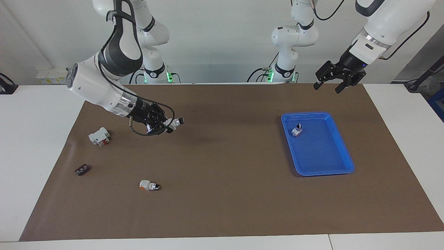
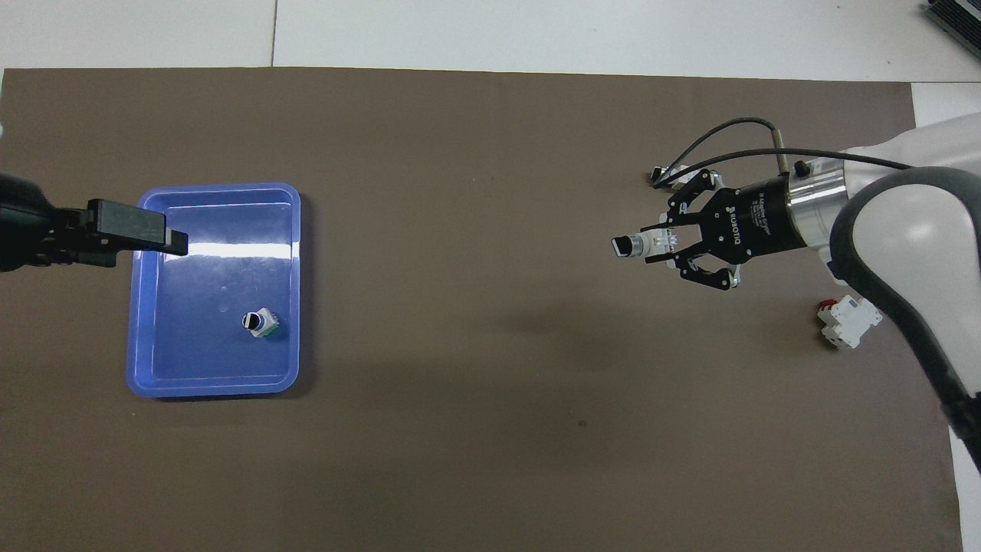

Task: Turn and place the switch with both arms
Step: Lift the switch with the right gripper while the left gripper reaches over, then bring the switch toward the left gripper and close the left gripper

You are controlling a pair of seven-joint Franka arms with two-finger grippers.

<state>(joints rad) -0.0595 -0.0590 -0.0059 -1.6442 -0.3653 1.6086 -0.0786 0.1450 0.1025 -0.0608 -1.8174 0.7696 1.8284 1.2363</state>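
Switch (image 1: 176, 122) sits clamped in the right claw (image 1: 167, 125), raised over the brown mat (image 1: 222, 194) at the right arm's end of the table (image 1: 38, 146), knob end pointing outward. Over the table's edge near the blue tray (image 1: 341, 152), the left claw (image 1: 338, 81) hangs spread open and empty. Another switch (image 1: 297, 130) stands in that tray.

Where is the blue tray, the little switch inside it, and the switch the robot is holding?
blue tray (image 1: 341, 152), facing view, on its rim.
switch in the tray (image 1: 296, 130), facing view, on its body.
held switch (image 2: 640, 245), overhead view, on its white body, in the right gripper (image 2: 668, 247).
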